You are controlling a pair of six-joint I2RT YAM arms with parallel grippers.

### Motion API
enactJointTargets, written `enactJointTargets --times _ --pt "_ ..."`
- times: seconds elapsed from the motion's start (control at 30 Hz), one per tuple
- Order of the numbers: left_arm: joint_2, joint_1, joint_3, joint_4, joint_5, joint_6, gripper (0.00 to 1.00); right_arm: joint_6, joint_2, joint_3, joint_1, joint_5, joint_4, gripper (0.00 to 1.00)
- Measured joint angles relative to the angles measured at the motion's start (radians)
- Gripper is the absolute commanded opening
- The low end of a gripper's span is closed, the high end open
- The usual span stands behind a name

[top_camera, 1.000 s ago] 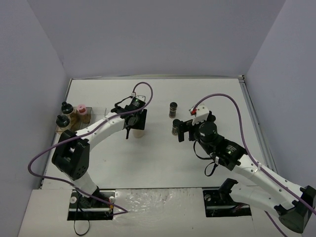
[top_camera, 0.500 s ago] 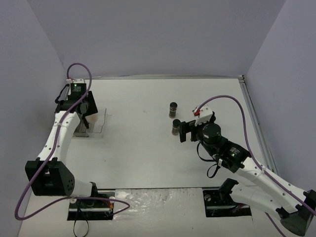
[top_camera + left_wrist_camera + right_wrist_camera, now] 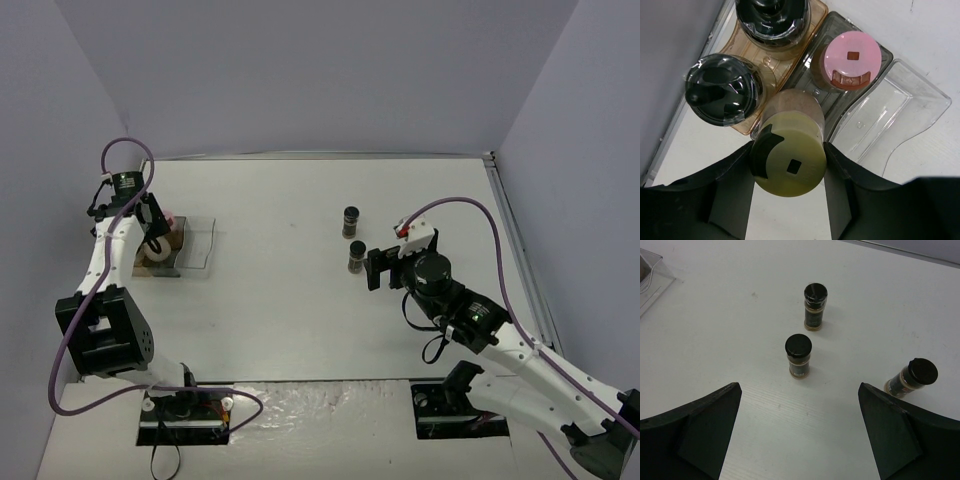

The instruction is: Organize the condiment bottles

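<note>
Left jaws clamped on pale-yellow-capped clear spice jar (image 3: pixel 788 167) over clear compartmented plastic tray (image 3: pixel 900 110); right jaws spread wide, empty. Feared: off-slot release toppling neighbouring pink-capped clear jar (image 3: pixel 852 57).

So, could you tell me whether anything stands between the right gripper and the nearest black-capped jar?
Nothing visible does: only table surface lies between the open right gripper and the nearest black-capped jar.
</note>
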Motion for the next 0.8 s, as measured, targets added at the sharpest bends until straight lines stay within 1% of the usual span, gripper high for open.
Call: enactJointTargets --times 0.2,0.27,0.37,0.43,0.5,0.6,0.63,0.67,0.7,0.73,0.8 --pt "0.014 0.0 -0.064 0.024 0.018 -0.005 0.27 0.0 0.0 -0.002 0.0 0.006 0.0 1.0" --pt "0.023 0.0 -0.079 0.027 0.022 -0.009 0.31 0.0 0.0 -0.004 0.0 0.008 0.0 1.0" --pt "0.04 0.0 -0.085 0.034 0.028 -0.014 0.41 0.0 0.0 -0.007 0.0 0.011 0.0 1.0" --pt "0.05 0.0 -0.085 0.036 0.031 -0.017 0.53 0.0 0.0 -0.008 0.0 0.013 0.0 1.0" --pt "0.057 0.0 -0.085 0.037 0.034 -0.023 0.61 0.0 0.0 -0.008 0.0 0.015 0.0 1.0" --pt "0.06 0.0 -0.085 0.038 0.036 -0.025 0.75 0.0 0.0 -0.009 0.0 0.019 0.001 1.0" --pt "0.061 0.0 -0.085 0.038 0.037 -0.026 0.76 0.0 0.0 -0.009 0.0 0.02 0.001 1.0" --pt "0.062 0.0 -0.085 0.037 0.037 -0.027 0.8 0.0 0.0 -0.009 0.0 0.023 0.001 1.0" --pt "0.063 0.0 -0.085 0.036 0.038 -0.03 0.81 0.0 0.0 -0.009 0.0 0.025 0.001 1.0" --pt "0.065 0.0 -0.085 0.033 0.038 -0.031 0.84 0.0 0.0 -0.009 0.0 0.027 0.001 1.0" --pt "0.067 0.0 -0.085 0.025 0.04 -0.036 0.88 0.0 -0.001 -0.009 0.0 0.03 0.001 1.0"
